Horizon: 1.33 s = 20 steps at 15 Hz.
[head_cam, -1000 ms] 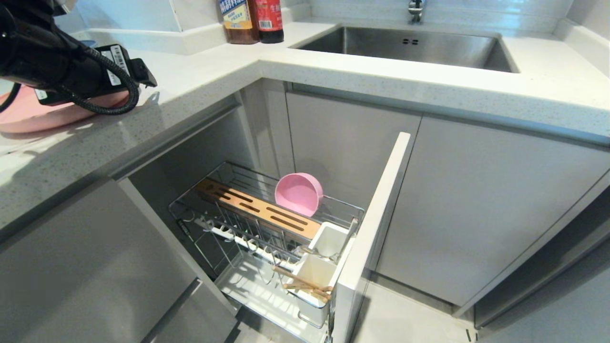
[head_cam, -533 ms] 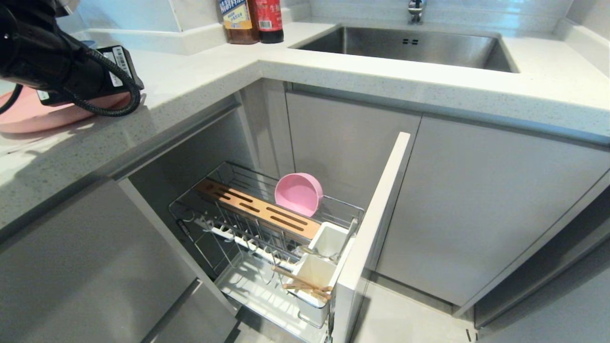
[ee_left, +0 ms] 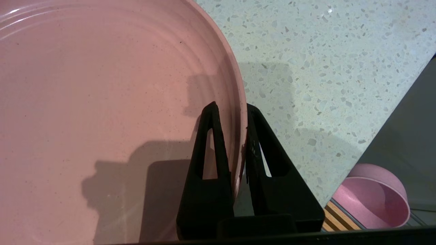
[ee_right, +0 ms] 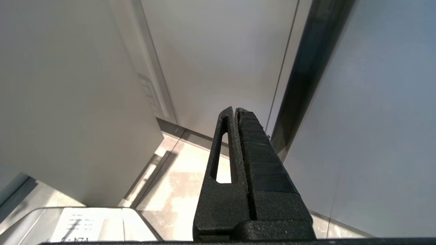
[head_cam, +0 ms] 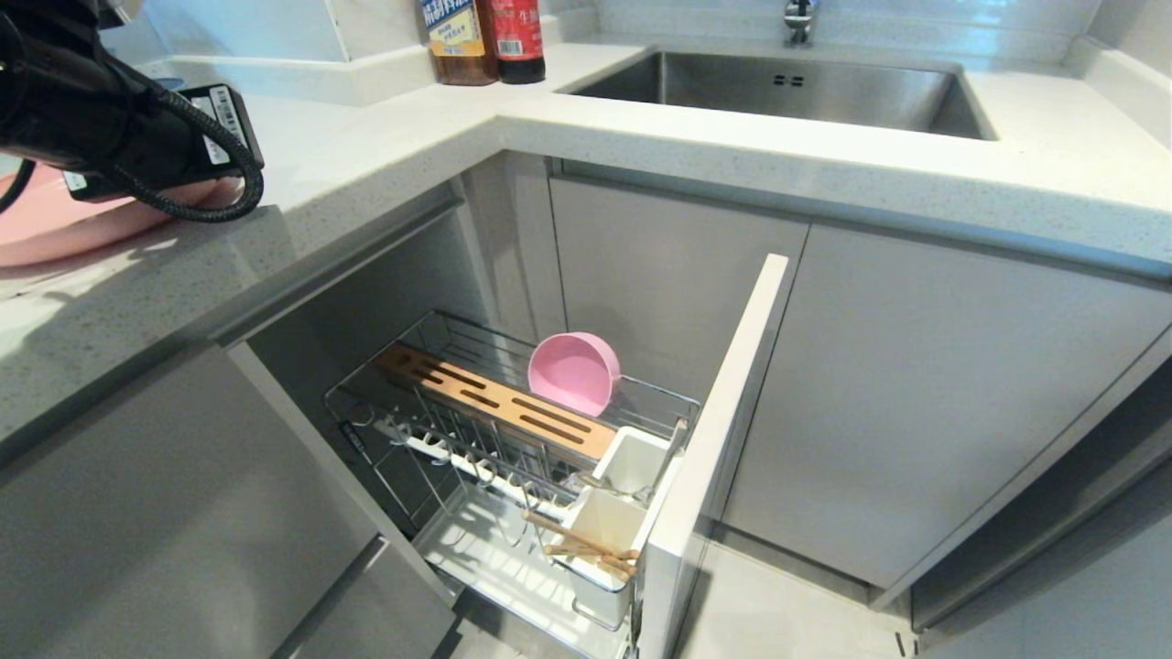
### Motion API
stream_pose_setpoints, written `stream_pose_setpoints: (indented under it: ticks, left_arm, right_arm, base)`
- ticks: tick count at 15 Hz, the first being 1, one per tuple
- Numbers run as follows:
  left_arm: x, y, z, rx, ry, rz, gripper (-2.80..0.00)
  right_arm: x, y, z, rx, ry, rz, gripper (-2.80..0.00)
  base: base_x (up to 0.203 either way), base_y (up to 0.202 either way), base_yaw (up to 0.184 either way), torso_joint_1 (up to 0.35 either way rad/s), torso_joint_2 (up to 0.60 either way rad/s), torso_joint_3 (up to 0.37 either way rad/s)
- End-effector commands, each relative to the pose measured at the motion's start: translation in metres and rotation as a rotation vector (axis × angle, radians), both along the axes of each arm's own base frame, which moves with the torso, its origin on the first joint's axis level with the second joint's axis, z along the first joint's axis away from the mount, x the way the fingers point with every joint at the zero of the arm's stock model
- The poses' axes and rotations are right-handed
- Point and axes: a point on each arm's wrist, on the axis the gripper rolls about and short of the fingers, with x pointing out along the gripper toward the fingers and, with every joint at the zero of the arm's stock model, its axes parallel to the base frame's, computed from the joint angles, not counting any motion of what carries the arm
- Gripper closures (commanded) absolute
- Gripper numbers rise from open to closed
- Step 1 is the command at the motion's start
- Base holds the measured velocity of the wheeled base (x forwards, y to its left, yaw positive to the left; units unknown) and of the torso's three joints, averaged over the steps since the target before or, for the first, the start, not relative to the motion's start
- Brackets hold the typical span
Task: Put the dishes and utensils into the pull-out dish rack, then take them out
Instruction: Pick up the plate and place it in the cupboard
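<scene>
The wide pink plate [ee_left: 102, 102] lies on the speckled counter at the far left, partly hidden under my left arm [head_cam: 119, 128] in the head view. My left gripper [ee_left: 232, 106] is shut on the plate's rim, one finger inside the rim and one outside. The small pink bowl [head_cam: 575, 371] stands on edge in the pull-out dish rack [head_cam: 659, 403], beside its slotted wooden strip [head_cam: 499, 403]. Wooden chopsticks [head_cam: 586, 546] rest in the nearer white utensil cup [head_cam: 600, 526]. My right gripper [ee_right: 235, 109] is shut and empty, parked low by the cabinet fronts.
The rack's pale front panel [head_cam: 723, 430] stands out into the floor space below the counter [head_cam: 641, 137]. A steel sink [head_cam: 787, 87] is set in the counter at the back, with two bottles [head_cam: 485, 37] to its left.
The left gripper's fingers have closed onto the pink plate's rim. The arm itself has stayed in place, and nothing in the rack has moved.
</scene>
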Motion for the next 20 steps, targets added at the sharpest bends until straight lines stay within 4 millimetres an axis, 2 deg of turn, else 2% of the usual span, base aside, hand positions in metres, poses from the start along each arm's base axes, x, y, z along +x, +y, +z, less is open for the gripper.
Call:
stream_pose_setpoints:
  ticks: [1,6,8,10,15,18,20]
  left_arm:
    - [-0.006,0.001,0.003,-0.004,-0.01,0.002,0.0]
    - [-0.039,0.015,0.015,0.007,0.007,0.037,0.0]
    - [-0.048,0.018,0.021,0.025,-0.034,0.113,0.0]
    - [-0.062,0.022,0.037,-0.003,-0.151,0.146,0.0]
    - [-0.066,0.023,0.075,-0.145,-0.517,0.159,0.0]
    - [-0.071,0.023,0.083,-0.205,-0.593,0.156,0.0]
    - [-0.073,0.016,0.085,-0.229,-0.613,0.126,0.0]
  right_arm:
    - [0.0,0.0,0.0,0.0,0.002,0.001,0.0]
    - [0.0,0.0,0.0,0.0,0.001,0.001,0.0]
    - [0.0,0.0,0.0,0.0,0.002,0.001,0.0]
    - [0.0,0.0,0.0,0.0,0.001,-0.001,0.0]
    - [0.0,0.0,0.0,0.0,0.002,0.001,0.0]
    - [0.0,0.0,0.0,0.0,0.001,0.0,0.0]
    - [0.0,0.0,0.0,0.0,0.002,-0.001,0.0]
  base:
    - [0.0,0.0,0.0,0.0,0.0,0.0]
    - [0.0,0.0,0.0,0.0,0.0,0.0]
    - [0.0,0.0,0.0,0.0,0.0,0.0]
    - [0.0,0.0,0.0,0.0,0.0,0.0]
    - [0.0,0.0,0.0,0.0,0.0,0.0]
    - [0.0,0.0,0.0,0.0,0.0,0.0]
    - [0.0,0.0,0.0,0.0,0.0,0.0]
